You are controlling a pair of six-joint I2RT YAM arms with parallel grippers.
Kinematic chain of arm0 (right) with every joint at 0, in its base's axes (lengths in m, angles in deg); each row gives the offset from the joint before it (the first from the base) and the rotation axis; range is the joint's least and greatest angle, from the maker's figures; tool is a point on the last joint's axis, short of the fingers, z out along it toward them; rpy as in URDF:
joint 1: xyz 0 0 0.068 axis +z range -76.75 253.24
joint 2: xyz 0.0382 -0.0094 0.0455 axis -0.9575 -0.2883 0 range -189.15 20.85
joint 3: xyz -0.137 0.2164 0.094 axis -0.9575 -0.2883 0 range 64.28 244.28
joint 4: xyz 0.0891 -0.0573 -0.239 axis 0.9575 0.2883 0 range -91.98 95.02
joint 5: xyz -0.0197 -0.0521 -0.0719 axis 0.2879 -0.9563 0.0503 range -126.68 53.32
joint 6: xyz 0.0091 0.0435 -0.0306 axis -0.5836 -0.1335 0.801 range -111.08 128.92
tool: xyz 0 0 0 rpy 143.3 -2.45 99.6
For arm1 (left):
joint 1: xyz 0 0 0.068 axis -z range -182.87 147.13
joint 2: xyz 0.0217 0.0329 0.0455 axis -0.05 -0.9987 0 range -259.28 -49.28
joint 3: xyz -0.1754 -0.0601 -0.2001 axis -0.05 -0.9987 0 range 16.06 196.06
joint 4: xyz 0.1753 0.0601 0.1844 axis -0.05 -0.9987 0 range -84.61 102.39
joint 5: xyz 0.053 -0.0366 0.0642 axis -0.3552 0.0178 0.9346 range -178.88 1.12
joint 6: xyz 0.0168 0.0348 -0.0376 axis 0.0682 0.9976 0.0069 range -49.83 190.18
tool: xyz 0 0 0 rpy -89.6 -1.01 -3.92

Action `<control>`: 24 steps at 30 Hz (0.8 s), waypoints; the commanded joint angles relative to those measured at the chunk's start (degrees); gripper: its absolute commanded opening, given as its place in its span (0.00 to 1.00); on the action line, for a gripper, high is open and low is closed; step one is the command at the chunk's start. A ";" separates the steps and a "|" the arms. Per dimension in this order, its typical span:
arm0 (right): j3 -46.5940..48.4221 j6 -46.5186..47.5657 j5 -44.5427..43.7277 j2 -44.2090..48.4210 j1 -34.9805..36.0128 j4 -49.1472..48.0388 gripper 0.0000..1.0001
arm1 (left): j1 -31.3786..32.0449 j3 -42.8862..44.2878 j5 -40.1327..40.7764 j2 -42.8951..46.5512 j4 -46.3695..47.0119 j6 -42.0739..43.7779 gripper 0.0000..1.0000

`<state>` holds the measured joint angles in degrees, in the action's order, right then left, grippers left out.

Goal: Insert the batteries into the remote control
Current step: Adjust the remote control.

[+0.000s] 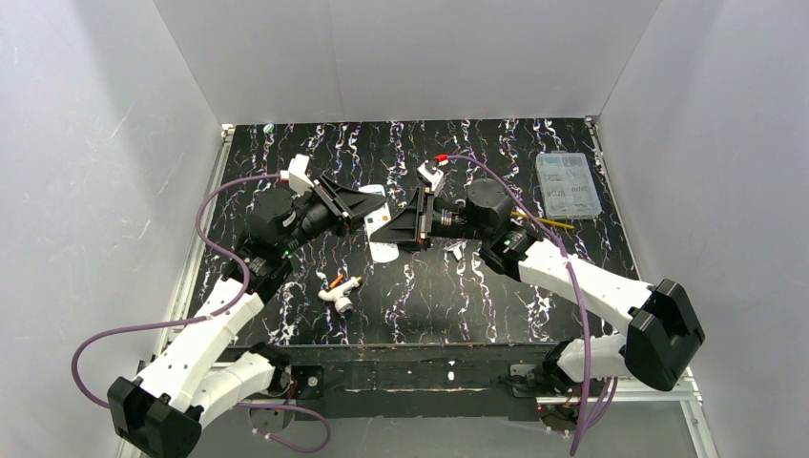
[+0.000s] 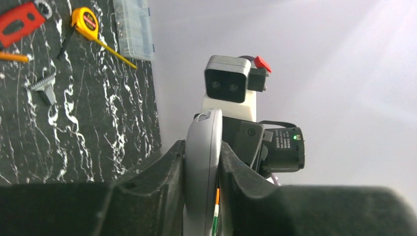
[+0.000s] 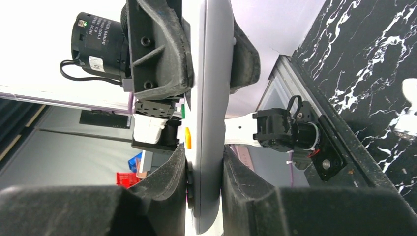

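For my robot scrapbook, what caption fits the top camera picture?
Left pincer and right pincer both clamp the white remote control above the black table.

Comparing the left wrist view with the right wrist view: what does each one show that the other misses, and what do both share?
Left wrist only: the yellow tape measure, red-handled wrench and clear parts box on the black marbled table, plus the right arm's wrist camera. Right wrist only: the left pincer and right pincer plainly both clamped on the remote control, and a black arm joint past the table's edge. Shared: the remote control seen edge-on between that camera's own fingers, and the table.
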<state>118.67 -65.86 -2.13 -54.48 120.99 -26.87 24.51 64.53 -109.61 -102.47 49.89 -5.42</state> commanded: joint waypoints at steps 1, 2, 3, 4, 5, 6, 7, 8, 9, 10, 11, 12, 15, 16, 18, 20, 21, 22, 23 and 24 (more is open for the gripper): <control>0.25 -0.98 0.65 0.02 0.15 -5.47 0.13 | 0.40 1.19 -0.20 1.22 2.22 0.03 0.08; 0.09 -0.84 0.72 0.01 0.18 -5.82 0.20 | 0.40 1.20 0.45 1.67 1.14 0.07 0.03; -0.27 -0.66 0.72 0.07 0.16 -6.94 0.26 | 0.40 1.30 1.04 2.00 0.27 0.47 0.00; -0.80 -0.80 0.71 0.22 0.15 -7.98 0.33 | 0.40 1.53 1.69 2.44 -0.61 0.87 0.00; -1.59 -0.99 0.67 0.51 0.15 -9.50 0.37 | 0.40 1.74 2.39 2.72 -1.27 1.30 0.00; -2.22 -1.35 0.55 0.70 0.15 -10.88 0.43 | 0.40 2.00 2.98 2.96 -1.61 1.65 0.00; -2.87 -1.77 0.49 0.83 0.15 -12.13 0.48 | 0.40 2.44 3.42 2.98 -1.71 1.88 0.00; -3.48 -1.97 0.44 1.07 0.15 -13.11 0.51 | 0.39 2.69 3.75 2.85 -1.81 2.14 0.00; -3.67 -2.15 0.50 1.11 0.15 -13.96 0.54 | 0.40 2.90 3.90 2.77 -1.77 2.23 0.00; -4.03 -2.31 0.60 1.27 0.18 -14.83 0.57 | 0.40 2.94 4.02 2.63 -1.50 2.19 0.00; -4.34 -2.44 0.67 1.40 0.16 -15.51 0.59 | 0.40 2.86 4.15 2.47 -1.08 2.02 0.00; -4.49 -2.47 0.68 1.63 0.15 -15.96 0.61 | 0.40 2.72 4.37 2.35 -0.58 1.95 0.00; -5.02 -2.38 -0.04 2.36 0.24 -16.32 0.62 | 0.38 2.07 5.47 2.47 0.13 1.92 0.00; -5.28 -2.44 -0.35 2.56 0.29 -16.40 0.61 | 0.39 1.95 5.97 2.54 0.33 1.94 0.00; -5.95 -2.78 -1.25 2.96 0.33 -17.00 0.59 | 0.39 1.68 6.86 2.64 0.66 2.02 0.00; -6.46 -3.51 -1.81 3.08 0.38 -17.77 0.56 | 0.40 1.28 7.54 2.65 1.69 2.18 0.00; -6.49 -3.87 -1.99 3.02 0.41 -17.94 0.54 | 0.35 0.99 7.81 2.72 2.56 2.24 0.00; -6.59 -4.25 -2.10 2.93 0.42 -18.13 0.53 | 0.39 0.66 8.07 2.77 3.51 2.32 0.00; -6.58 -4.57 -2.18 2.72 0.50 -18.51 0.53 | 0.40 0.31 8.48 2.90 4.22 2.44 0.00; -6.73 -5.03 -2.29 2.51 0.58 -19.00 0.52 | 0.40 -0.16 9.22 3.10 4.73 2.65 0.00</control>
<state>112.27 -69.25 -3.51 -53.23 121.01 -40.33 24.84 64.64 -102.95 -101.03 47.92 -3.95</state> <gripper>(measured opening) 0.531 0.258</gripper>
